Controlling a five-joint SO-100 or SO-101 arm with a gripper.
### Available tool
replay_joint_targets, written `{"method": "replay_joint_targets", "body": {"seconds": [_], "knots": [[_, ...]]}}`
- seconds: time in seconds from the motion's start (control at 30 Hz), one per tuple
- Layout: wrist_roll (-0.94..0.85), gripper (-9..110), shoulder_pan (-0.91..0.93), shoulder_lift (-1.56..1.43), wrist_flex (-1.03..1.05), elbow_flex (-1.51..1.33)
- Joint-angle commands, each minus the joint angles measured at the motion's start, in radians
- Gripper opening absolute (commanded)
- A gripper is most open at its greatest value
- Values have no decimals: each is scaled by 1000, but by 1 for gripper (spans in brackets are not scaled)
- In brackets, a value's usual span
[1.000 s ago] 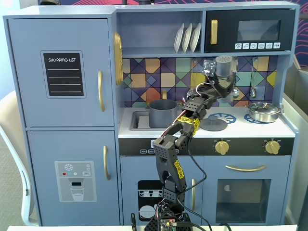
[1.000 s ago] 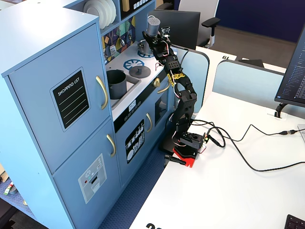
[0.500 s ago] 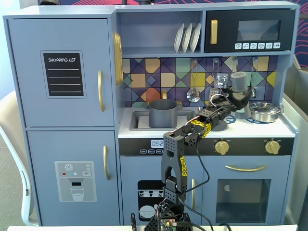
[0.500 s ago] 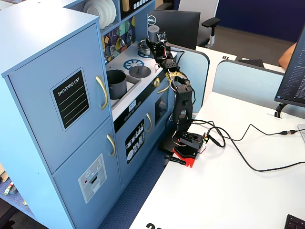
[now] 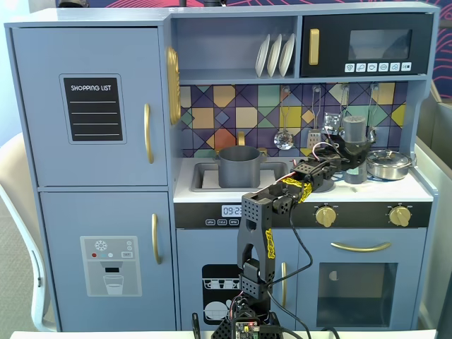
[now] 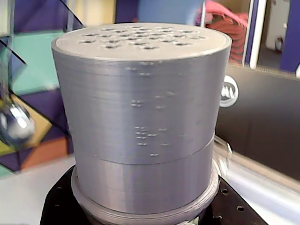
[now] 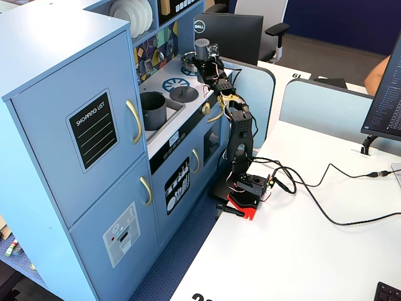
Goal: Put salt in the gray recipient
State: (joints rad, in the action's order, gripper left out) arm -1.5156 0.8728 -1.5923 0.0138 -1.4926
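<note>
The salt shaker [image 5: 354, 145] stands upright at the right end of the toy kitchen counter [image 5: 212, 191], just left of the shiny silver pan [image 5: 388, 164] and well right of the gray pot [image 5: 238, 167], which sits in the sink at the counter's left. The gripper [image 5: 351, 157] is closed around the shaker's middle; in the wrist view the perforated top of the shaker [image 6: 140, 42] fills the frame, and its middle sits in the black jaw collar. Whether the base rests on the counter or hangs just above it cannot be told.

The shaker appears to be in hand at the far right of the worktop, apart from the pot. To do this step well, keep your grip firm so the tall cylinder does not tip, and hold it vertical. If you carry it, lift clear of the flat round lid [image 5: 314, 185] lying between shaker and pot before you sweep left. If you set it down, open only once the base sits flat, then withdraw straight back without brushing the pan.

Count, front fixed view: one shaker, one gray pot, one lid, one silver pan, three white plates [image 5: 275, 55] on the shelf, two oven knobs [image 5: 325, 215], one robot arm [image 7: 240, 135].
</note>
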Motion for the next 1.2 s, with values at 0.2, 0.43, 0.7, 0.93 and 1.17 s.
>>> {"method": "replay_joint_targets", "body": {"seconds": [0.2,0.43,0.7,0.93,1.17], "knots": [[46,0,26,-2,2,-18],[54,0,25,8,-2,-41],[20,2,31,11,-25,-67],[29,31,49,-2,-31,-83],[44,50,67,-44,-40,-109]]}}
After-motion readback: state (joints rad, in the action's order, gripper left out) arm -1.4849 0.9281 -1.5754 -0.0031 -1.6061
